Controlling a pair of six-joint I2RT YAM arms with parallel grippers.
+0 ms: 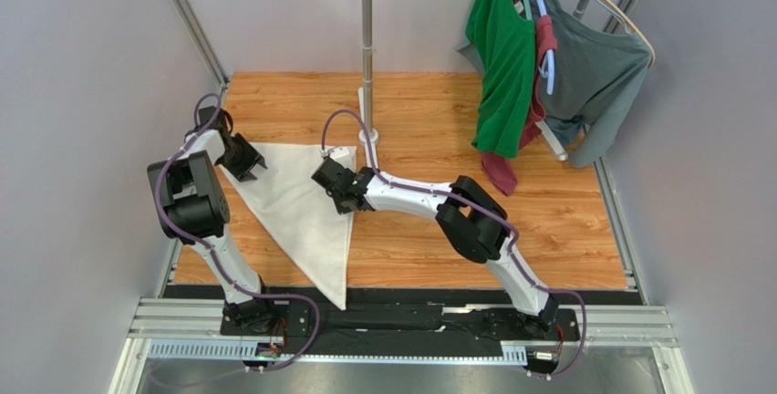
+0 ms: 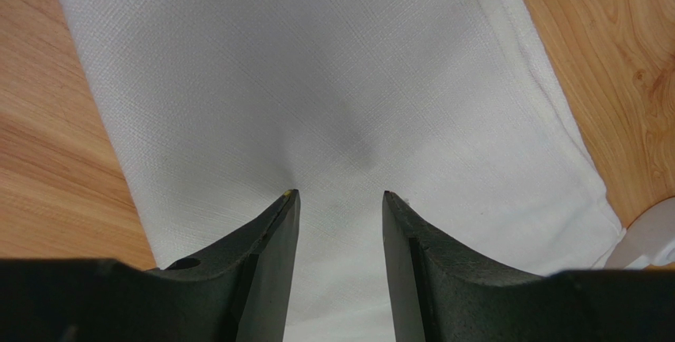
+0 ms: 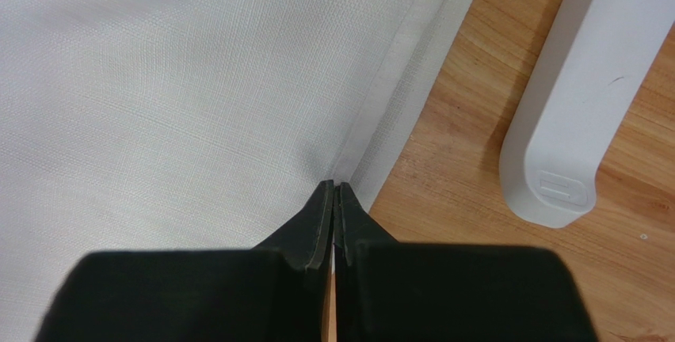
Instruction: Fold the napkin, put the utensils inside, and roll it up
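Observation:
The white napkin [image 1: 301, 202] lies on the wooden table, folded into a triangle whose point reaches the near edge. My left gripper [image 1: 251, 166] hangs over its far left corner. In the left wrist view its jaws [image 2: 339, 194] stand open just above the cloth [image 2: 317, 81], with nothing between them. My right gripper [image 1: 326, 180] is at the napkin's right edge. In the right wrist view its fingers [image 3: 333, 184] are shut right on the hemmed edge of the napkin [image 3: 158, 81], and a sliver of the wooden table shows between them. The utensils are out of view.
A white pole stand [image 1: 367, 47] rises just behind the napkin's right corner. One of its feet [image 3: 570, 120] lies close to my right gripper, and part of the stand's base [image 2: 654, 235] shows near the napkin's corner. A green shirt [image 1: 502, 57] and a grey shirt [image 1: 593, 75] hang at the far right.

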